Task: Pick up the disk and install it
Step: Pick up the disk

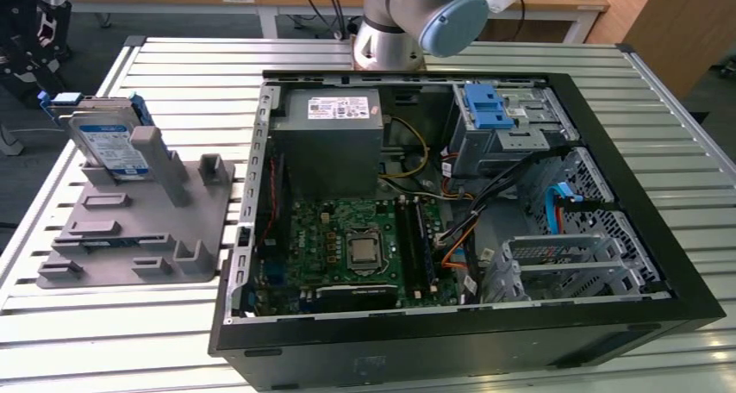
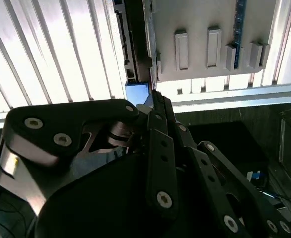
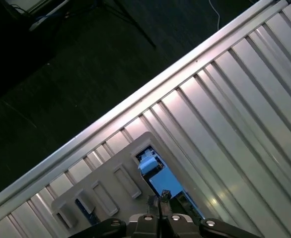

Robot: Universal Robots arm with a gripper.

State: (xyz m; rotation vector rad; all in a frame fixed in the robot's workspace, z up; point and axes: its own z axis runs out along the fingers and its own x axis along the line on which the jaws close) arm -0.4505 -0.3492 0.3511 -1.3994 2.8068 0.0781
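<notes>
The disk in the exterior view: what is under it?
A grey stand on the slatted table holds the disk tilted; a post covers its lower edge.

disk (image 1: 109,143) of silvery metal (blue plastic edging); matt grey plastic stand (image 1: 127,238); ribbed shiny metal table (image 1: 115,333).

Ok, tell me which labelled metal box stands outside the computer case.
The disk, upright in the grey holder on the exterior view's left; the power supply sits inside the case.
</notes>
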